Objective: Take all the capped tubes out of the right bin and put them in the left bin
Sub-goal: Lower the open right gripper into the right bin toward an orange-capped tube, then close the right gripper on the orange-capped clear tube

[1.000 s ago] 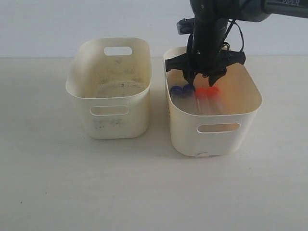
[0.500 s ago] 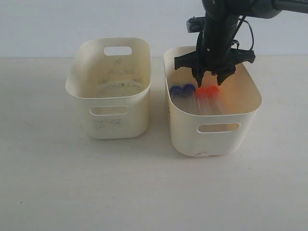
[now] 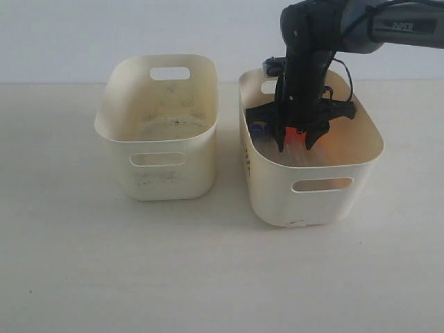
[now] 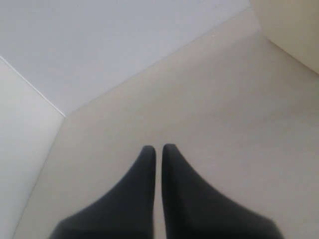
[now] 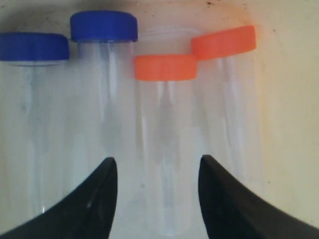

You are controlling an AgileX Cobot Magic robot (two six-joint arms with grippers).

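Observation:
My right gripper [image 3: 295, 146] [image 5: 158, 164] is down inside the right bin [image 3: 316, 198] and open. Its two fingertips straddle a clear tube with an orange cap [image 5: 165, 67], not closed on it. Beside that tube lie another orange-capped tube [image 5: 224, 42] and two blue-capped tubes [image 5: 103, 26] [image 5: 33, 47], all side by side on the bin floor. In the exterior view the arm hides most of them; a blue cap [image 3: 258, 130] and an orange glow [image 3: 298, 137] show. The left bin [image 3: 161, 163], scuffed inside, holds no tubes. My left gripper [image 4: 155, 148] is shut with nothing in it, over bare table.
The two cream bins stand side by side on a pale table [image 3: 139, 263] with a narrow gap between them. A cream corner [image 4: 294, 25] shows at the edge of the left wrist view. The right arm [image 3: 312, 41] comes down from the upper right.
The right gripper has dropped from above the rim down into the right bin, over the orange-capped tubes. The right bin shifted slightly. The left bin has not moved.

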